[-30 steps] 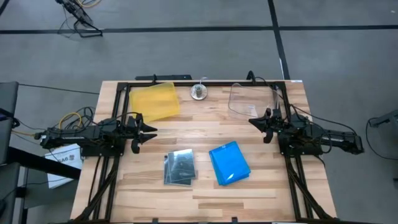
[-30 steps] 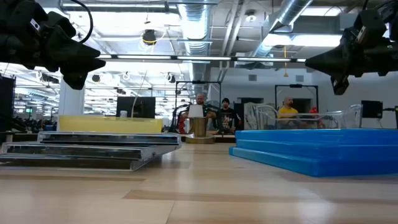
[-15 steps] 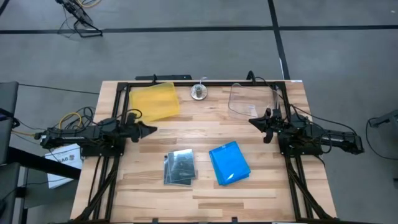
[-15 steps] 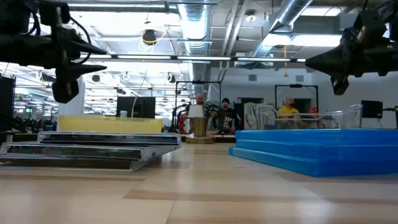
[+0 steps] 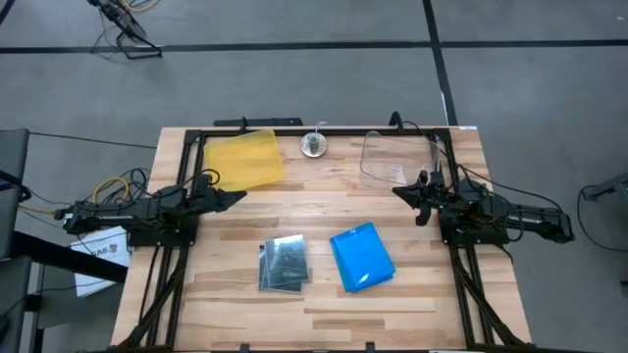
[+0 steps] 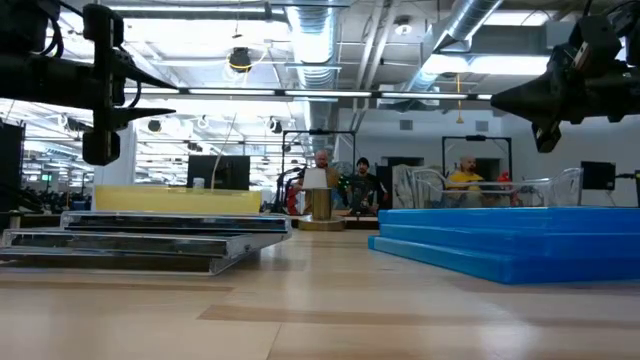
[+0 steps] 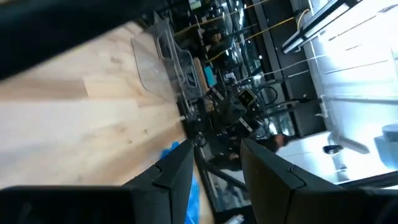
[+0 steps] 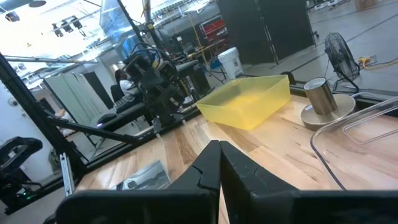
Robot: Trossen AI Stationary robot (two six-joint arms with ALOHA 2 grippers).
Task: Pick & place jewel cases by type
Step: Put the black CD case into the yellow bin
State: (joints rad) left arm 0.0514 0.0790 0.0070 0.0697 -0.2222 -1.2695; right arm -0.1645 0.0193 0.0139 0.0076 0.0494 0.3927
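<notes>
A small stack of smoky grey jewel cases (image 5: 283,263) lies flat on the wooden table (image 5: 324,206), near its front middle. Just to its right lies a stack of blue jewel cases (image 5: 361,257). The low view shows both stacks, the grey jewel cases (image 6: 150,240) and the blue jewel cases (image 6: 510,238). My left gripper (image 5: 232,199) hovers level above the table's left side, open, with nothing between its fingers (image 7: 177,174). My right gripper (image 5: 398,191) hovers level above the right side, shut and empty, fingertips together (image 8: 219,158). Both are well clear of the cases.
A yellow translucent tray (image 5: 243,160) stands at the far left, and a clear plastic bin (image 5: 397,157) at the far right. A small metal cylinder (image 5: 314,145) stands between them at the far edge. Bare wood lies between the grippers and the cases. People show in the room behind.
My left gripper has rolled about its own pointing line, roughly a quarter turn. Its fingers, spread side by side in the high view before, now stand one above the other. It has stayed in place, and its opening looks unchanged.
</notes>
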